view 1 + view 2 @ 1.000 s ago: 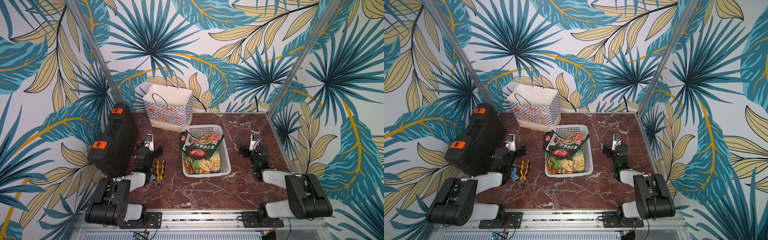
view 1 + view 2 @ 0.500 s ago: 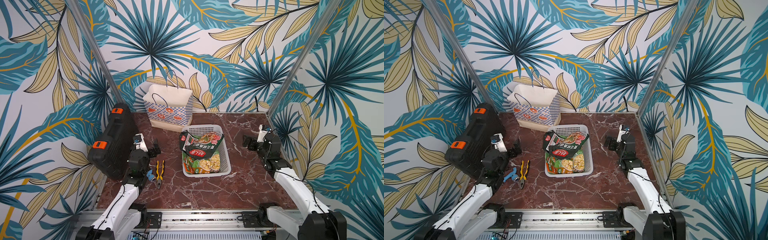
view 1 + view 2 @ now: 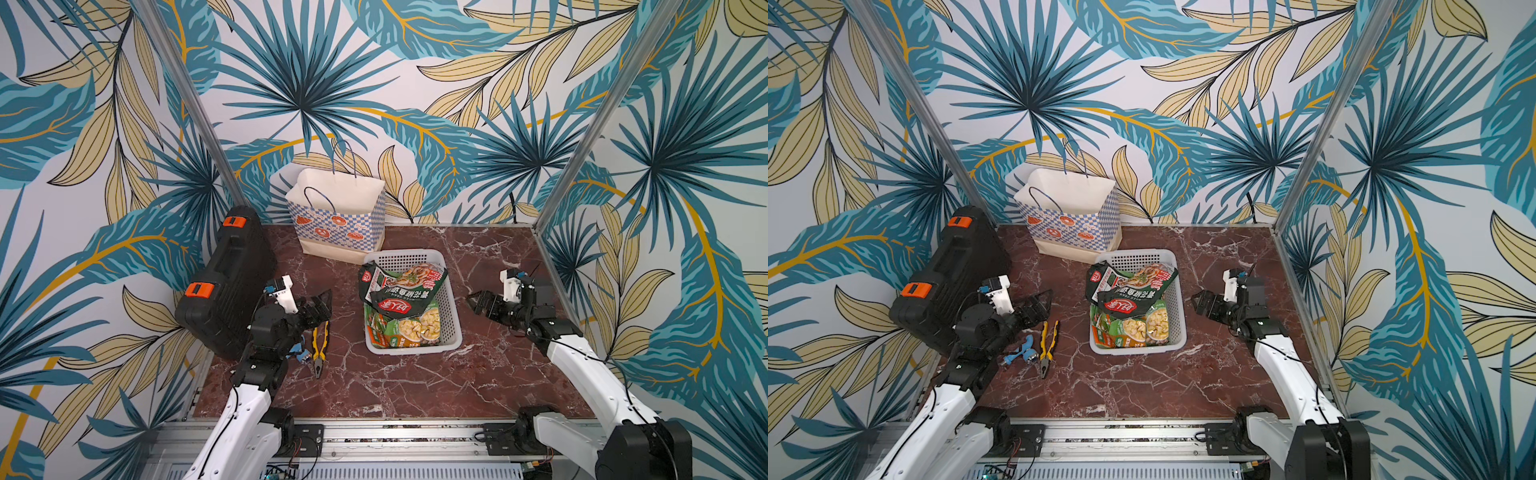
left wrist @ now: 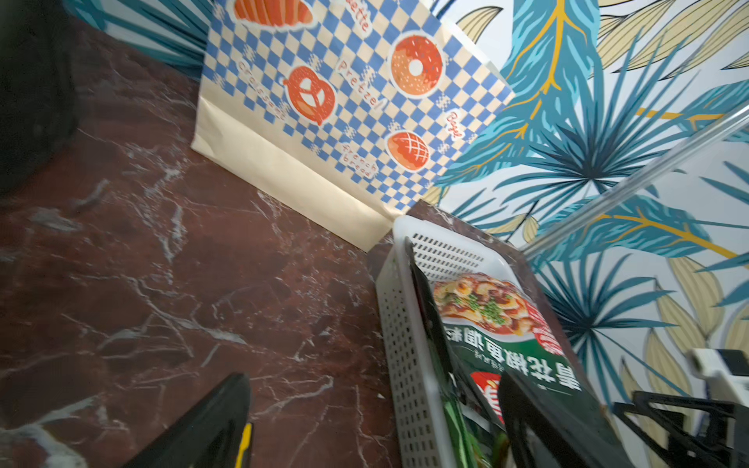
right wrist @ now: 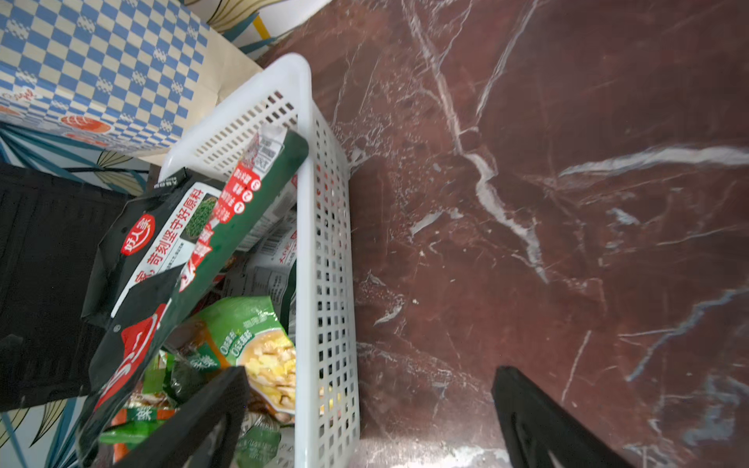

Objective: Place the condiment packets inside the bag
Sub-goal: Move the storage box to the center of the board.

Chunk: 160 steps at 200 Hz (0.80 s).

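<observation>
The condiment packets lie piled in a white perforated basket [image 3: 454, 316] at mid table. Two dark green-black packets [image 3: 399, 291] [image 3: 1129, 293] [image 5: 170, 243] lie on top, tilted against the far rim. Smaller green-orange packets [image 3: 415, 332] [image 3: 1144, 328] [image 5: 259, 348] lie below them. The bag [image 3: 336, 216] [image 3: 1067, 212] [image 4: 324, 101] stands upright and open at the back, just behind the basket. My left gripper [image 3: 322, 305] [image 3: 1040, 305] [image 4: 373, 429] hovers open and empty left of the basket. My right gripper [image 3: 478, 301] [image 3: 1202, 301] [image 5: 364, 421] hovers open and empty right of it, jaws straddling the basket wall in its wrist view.
A black tool case [image 3: 228, 282] with orange latches leans at the left wall. Yellow-handled pliers [image 3: 320, 349] and a small blue tool [image 3: 1021, 351] lie on the marble table below the left gripper. Patterned walls and metal posts close in three sides.
Both arms have unfolded from their low rest pose and lifted; the grippers now hover beside the basket, still open. The packets, basket and bag have not moved.
</observation>
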{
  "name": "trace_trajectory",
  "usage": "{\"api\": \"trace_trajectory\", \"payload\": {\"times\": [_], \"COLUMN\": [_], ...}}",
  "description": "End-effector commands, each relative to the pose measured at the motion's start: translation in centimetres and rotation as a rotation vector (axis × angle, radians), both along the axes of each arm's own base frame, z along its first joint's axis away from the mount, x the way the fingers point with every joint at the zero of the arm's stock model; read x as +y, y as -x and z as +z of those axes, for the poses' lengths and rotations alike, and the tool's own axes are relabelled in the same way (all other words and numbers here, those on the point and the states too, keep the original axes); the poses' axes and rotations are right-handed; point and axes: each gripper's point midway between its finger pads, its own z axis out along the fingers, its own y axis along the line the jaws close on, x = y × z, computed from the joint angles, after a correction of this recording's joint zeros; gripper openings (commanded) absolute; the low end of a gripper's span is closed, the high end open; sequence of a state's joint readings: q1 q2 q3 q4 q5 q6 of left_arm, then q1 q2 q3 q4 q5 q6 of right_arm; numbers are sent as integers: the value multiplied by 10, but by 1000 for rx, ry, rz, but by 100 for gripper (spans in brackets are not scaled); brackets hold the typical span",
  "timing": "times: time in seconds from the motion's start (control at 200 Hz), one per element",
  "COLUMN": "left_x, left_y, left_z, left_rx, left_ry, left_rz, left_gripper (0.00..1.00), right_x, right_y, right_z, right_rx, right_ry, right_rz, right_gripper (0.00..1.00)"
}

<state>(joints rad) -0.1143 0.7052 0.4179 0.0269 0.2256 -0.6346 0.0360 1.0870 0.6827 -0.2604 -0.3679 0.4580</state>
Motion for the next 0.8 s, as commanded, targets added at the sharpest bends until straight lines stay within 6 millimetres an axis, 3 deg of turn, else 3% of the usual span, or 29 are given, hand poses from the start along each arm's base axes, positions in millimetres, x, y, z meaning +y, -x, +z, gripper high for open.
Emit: {"api": "trace_trajectory", "payload": {"times": [0.0, 0.195, 0.345, 0.631, 0.796], "left_x": [-21, -33, -42, -49, -44], "left_y": [6, 4, 3, -2, -8], "left_z": [-5, -26, -34, -32, -18], "left_rx": [36, 84, 99, 112, 137], "left_ry": [123, 115, 76, 15, -27], "left_rz": [-96, -104, -98, -69, -28], "left_gripper": [100, 100, 100, 100, 100], "right_x": [17, 31, 40, 7, -13], "right_y": [3, 5, 2, -7, -5], "right_z": [-8, -25, -41, -62, -56], "right_rx": [24, 76, 123, 227, 223], "right_ry": [-58, 100, 262, 519, 589], "right_rz": [61, 107, 128, -34, -122], "right_gripper": [99, 97, 90, 72, 65]}}
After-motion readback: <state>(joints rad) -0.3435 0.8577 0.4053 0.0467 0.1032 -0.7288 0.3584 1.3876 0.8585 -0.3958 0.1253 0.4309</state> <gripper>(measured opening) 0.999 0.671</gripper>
